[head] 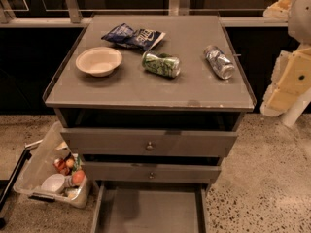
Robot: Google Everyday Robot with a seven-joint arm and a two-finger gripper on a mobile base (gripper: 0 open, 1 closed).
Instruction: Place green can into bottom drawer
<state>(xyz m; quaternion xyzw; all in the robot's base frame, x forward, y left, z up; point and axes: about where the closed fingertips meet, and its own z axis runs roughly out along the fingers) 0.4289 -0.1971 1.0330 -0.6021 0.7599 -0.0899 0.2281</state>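
Note:
The green can (161,64) lies on its side near the middle of the grey cabinet top (146,91), its green-and-white body dented. The bottom drawer (148,208) is pulled out at the cabinet's foot, and its flat grey tray holds nothing. My gripper (285,84) hangs at the right edge of the view, beside the cabinet's right side and well apart from the green can. It holds nothing that I can see.
A crinkled silver can (219,62) lies at the right of the top. A cream bowl (98,60) sits at the left and a blue chip bag (132,36) behind it. Two knobbed drawers (149,144) are slightly open. A clear bin of items (53,171) stands on the floor at the left.

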